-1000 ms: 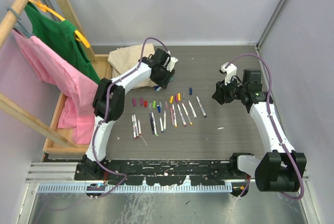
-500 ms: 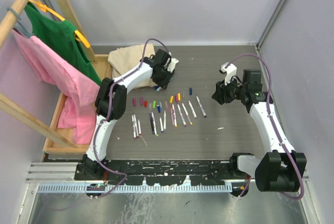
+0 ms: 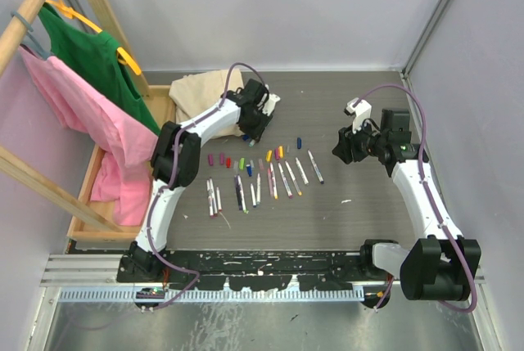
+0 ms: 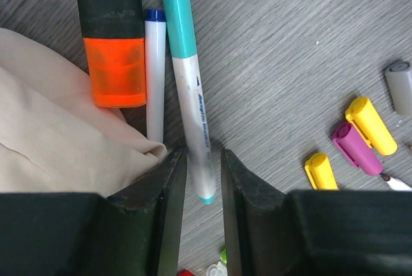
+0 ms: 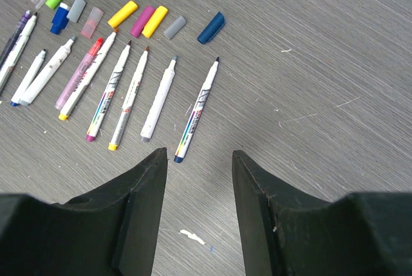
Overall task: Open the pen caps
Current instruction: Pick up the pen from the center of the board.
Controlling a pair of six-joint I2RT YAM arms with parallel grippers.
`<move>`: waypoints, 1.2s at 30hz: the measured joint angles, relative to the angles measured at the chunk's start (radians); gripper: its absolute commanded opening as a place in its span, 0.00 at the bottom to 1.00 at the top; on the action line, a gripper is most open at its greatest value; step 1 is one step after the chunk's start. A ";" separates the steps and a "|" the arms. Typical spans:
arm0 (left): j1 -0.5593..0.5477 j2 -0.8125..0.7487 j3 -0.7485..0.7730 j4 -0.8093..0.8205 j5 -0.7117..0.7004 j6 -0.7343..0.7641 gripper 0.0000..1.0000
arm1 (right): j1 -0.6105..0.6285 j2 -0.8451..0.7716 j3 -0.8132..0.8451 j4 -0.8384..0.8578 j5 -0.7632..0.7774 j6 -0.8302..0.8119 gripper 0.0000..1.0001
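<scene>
In the left wrist view a white pen with a teal cap lies on the table. My left gripper straddles its tail end, jaws narrowly apart with a slight gap on one side. A thinner pen beside it has a blue cap. Loose yellow and purple caps lie to the right. In the top view my left gripper is behind the row of loose caps and uncapped pens. My right gripper is open and empty, hovering right of the pens.
A thick black marker with an orange cap lies beside a beige cloth, which touches my left finger. A clothes rack with pink and green garments and a wooden crate stand at the left. A white scrap lies near the front.
My left gripper has moved slightly down. The right arm has not moved.
</scene>
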 measured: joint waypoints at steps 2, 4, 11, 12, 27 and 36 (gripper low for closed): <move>0.000 0.004 0.003 -0.006 -0.002 0.000 0.28 | 0.000 0.000 0.000 0.000 0.000 0.000 0.51; 0.000 0.011 0.014 -0.016 -0.003 0.000 0.29 | 0.000 0.000 0.000 0.000 0.000 0.000 0.51; -0.002 0.023 0.037 -0.057 -0.019 -0.008 0.30 | 0.000 0.000 0.000 0.000 -0.001 0.000 0.51; -0.003 0.027 0.045 -0.067 -0.026 -0.009 0.29 | 0.000 0.000 0.000 0.000 -0.002 0.000 0.51; -0.011 0.022 0.038 -0.066 -0.035 -0.046 0.00 | 0.000 0.000 0.000 -0.002 -0.056 0.008 0.51; -0.017 -0.184 -0.228 0.084 0.009 -0.105 0.00 | 0.000 -0.005 0.000 -0.016 -0.168 0.027 0.51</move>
